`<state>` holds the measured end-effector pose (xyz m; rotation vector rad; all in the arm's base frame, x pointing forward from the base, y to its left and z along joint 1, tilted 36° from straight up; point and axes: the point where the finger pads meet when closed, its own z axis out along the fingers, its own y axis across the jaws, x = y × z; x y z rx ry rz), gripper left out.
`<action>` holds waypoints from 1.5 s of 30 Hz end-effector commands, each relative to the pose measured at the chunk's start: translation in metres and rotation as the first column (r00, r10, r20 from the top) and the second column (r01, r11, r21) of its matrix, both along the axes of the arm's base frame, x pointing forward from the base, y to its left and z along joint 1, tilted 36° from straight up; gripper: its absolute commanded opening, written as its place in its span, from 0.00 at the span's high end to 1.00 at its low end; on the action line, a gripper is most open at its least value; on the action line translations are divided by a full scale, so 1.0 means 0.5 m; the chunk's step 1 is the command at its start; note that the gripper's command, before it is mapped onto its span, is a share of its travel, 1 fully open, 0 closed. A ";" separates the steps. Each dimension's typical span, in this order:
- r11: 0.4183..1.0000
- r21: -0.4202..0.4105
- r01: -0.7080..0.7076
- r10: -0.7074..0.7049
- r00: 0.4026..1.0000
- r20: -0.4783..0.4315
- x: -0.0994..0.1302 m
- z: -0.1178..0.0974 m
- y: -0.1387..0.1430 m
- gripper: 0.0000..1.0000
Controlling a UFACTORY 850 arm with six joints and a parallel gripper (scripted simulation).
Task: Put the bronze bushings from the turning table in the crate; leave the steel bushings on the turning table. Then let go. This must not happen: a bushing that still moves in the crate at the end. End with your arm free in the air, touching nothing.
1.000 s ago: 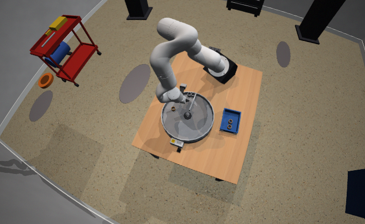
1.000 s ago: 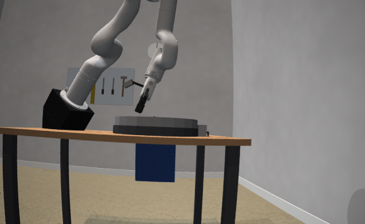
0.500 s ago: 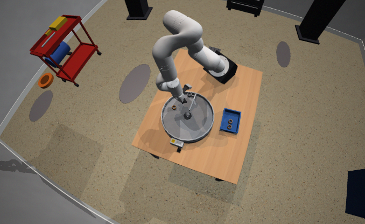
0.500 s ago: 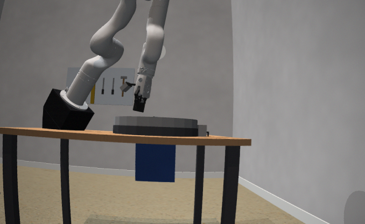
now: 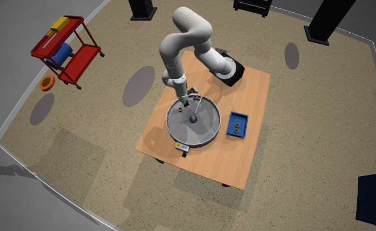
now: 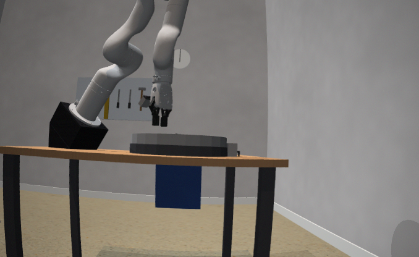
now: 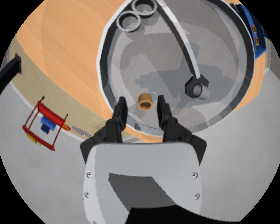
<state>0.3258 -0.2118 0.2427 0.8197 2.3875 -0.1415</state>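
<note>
One bronze bushing [image 5: 180,111] [image 7: 145,96] stands on the turning table [image 5: 183,131] [image 6: 179,140] [image 7: 131,55], near its rim. My gripper [image 5: 186,105] [image 6: 159,123] [image 7: 141,102] is open and empty, pointing down above the turning table. In the wrist view the bronze bushing shows between the fingertips, below them. Two steel bushings, one [image 7: 128,31] beside the other [image 7: 144,15], stand by the rim, close to the divider bar. The blue crate [image 5: 235,117] [image 7: 246,15] holds two bronze bushings, one [image 5: 237,126] beside the other [image 5: 236,132]. The crate is hidden in the exterior view.
The divider bar [image 5: 198,105] [image 7: 181,35] runs from the hub [image 5: 193,119] [image 7: 196,88] to the turning table's rim. A small control box [image 5: 182,147] sits at the rim. The raised wall of the turning table surrounds the bushings. The robot base [image 5: 235,74] [image 6: 77,134] stands on the wooden table.
</note>
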 end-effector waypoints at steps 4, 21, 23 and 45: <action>1.000 -0.009 0.009 -0.009 1.000 0.004 0.007 -0.010 -0.004 0.46; 1.000 -0.009 0.009 -0.009 1.000 0.004 0.058 -0.088 -0.029 0.46; 1.000 -0.009 0.009 -0.009 1.000 0.004 0.058 -0.088 -0.029 0.46; 1.000 -0.009 0.009 -0.009 1.000 0.004 0.058 -0.088 -0.029 1.00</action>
